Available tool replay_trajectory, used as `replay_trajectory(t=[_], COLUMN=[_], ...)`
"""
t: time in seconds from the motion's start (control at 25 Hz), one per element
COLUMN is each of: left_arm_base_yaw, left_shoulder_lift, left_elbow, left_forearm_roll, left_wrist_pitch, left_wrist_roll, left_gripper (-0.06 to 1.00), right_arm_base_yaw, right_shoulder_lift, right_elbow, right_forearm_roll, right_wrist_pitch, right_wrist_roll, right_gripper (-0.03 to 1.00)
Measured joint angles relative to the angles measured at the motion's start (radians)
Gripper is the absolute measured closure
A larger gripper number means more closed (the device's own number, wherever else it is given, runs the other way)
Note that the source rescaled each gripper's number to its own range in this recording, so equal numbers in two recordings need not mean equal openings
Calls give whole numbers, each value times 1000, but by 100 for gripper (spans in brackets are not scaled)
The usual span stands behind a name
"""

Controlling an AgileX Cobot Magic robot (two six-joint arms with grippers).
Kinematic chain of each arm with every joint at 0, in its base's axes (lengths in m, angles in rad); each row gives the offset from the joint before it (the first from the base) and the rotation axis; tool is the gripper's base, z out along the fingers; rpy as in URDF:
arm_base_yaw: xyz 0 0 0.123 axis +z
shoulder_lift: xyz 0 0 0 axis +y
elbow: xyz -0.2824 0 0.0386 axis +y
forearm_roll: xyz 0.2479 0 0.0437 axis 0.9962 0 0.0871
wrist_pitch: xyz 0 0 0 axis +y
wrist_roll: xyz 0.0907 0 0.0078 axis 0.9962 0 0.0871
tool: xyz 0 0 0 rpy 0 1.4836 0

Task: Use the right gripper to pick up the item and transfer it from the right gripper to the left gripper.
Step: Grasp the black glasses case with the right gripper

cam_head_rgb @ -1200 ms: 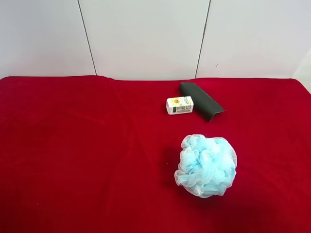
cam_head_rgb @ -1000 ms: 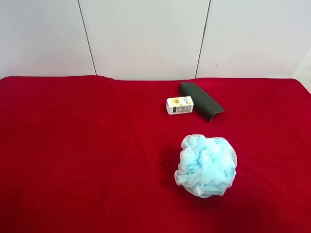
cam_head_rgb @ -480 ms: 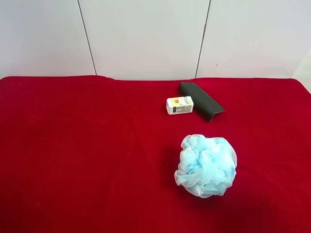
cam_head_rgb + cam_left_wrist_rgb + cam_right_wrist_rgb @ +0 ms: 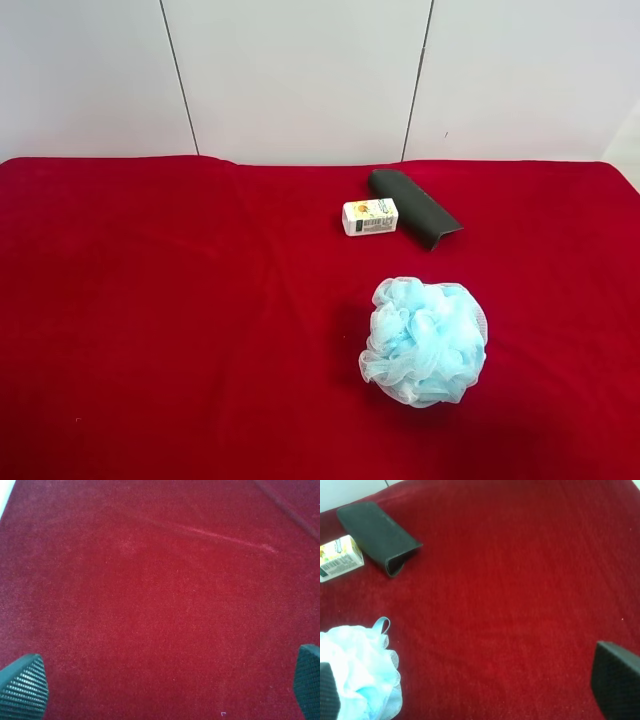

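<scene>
The right gripper (image 4: 470, 692) and left gripper (image 4: 165, 687) are seen with jaws spread wide, nothing gripped. The item (image 4: 413, 207) is laid near the worktop's (image 4: 150, 300) far edge, just beside a white box (image 4: 370, 216).

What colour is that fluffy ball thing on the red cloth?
Pale blue bath puff, clearest in the exterior high view.

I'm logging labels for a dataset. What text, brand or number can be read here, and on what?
On the white box: a barcode and yellow-green print, too small and blurred to read.
On the case, puff and cloth: no text visible.
</scene>
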Motion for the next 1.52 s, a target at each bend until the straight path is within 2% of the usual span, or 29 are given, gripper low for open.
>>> replay_trajectory(t=[0.36, 0.6, 0.96, 1.52], left_arm_base_yaw=[0, 0, 0, 0], left_shoulder_lift=[0, 0, 0, 0], left_elbow=[0, 0, 0, 0], left_forearm_roll=[0, 0, 0, 0], left_wrist_pitch=[0, 0, 0, 0], left_wrist_roll=[0, 0, 0, 0], left_gripper=[-4, -4, -4, -4], right_arm_base_yaw=[0, 0, 0, 0], right_shoulder_lift=[8, 186, 610, 1269], right_elbow=[0, -30, -273, -719], right_forearm_roll=[0, 0, 0, 18], right_wrist_pitch=[0, -3, -53, -69], right_wrist_roll=[0, -13, -67, -312], right_gripper=[-3, -3, -3, -3])
